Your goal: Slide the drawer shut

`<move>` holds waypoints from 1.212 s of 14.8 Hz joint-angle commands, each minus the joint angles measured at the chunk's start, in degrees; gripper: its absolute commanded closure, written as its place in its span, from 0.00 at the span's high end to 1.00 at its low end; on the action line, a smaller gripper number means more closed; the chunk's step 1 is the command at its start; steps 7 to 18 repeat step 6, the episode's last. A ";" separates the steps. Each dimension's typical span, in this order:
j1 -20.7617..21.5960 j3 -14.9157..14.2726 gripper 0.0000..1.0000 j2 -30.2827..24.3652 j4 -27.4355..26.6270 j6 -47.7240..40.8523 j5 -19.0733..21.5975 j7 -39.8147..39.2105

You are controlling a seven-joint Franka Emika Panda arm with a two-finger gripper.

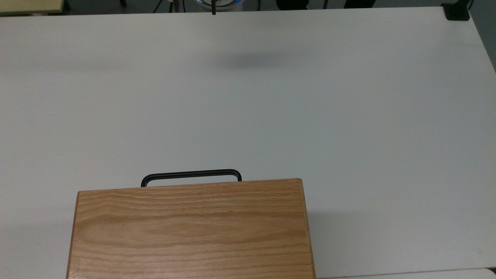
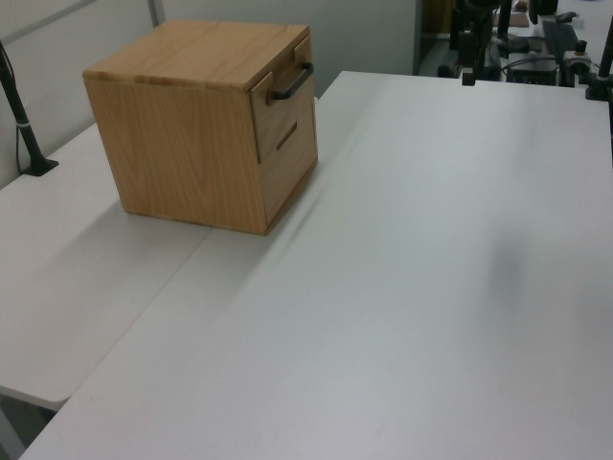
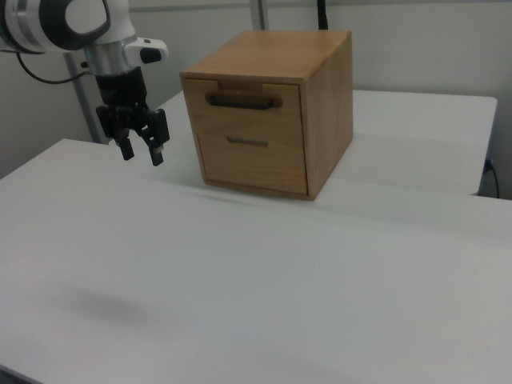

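The claw [image 3: 138,150] hangs above the tabletop [image 3: 240,272] with its fingers parted and nothing between them. The drawer [image 3: 242,102] sits well off to the right view's right of the claw, at about the same height, its front panel flush with the cabinet [image 3: 320,96] face and its black handle [image 3: 240,101] facing the claw. It looks already shut, so the main risk I see is a further push shoving the whole cabinet across the tabletop or jamming a finger against the handle
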 commanded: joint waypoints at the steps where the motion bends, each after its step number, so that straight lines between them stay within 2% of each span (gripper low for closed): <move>1: 0.43 -0.29 1.00 -0.82 -1.05 -0.04 -0.77 0.24; 18: 0.70 -0.46 1.00 -0.64 -0.96 0.41 -0.77 0.33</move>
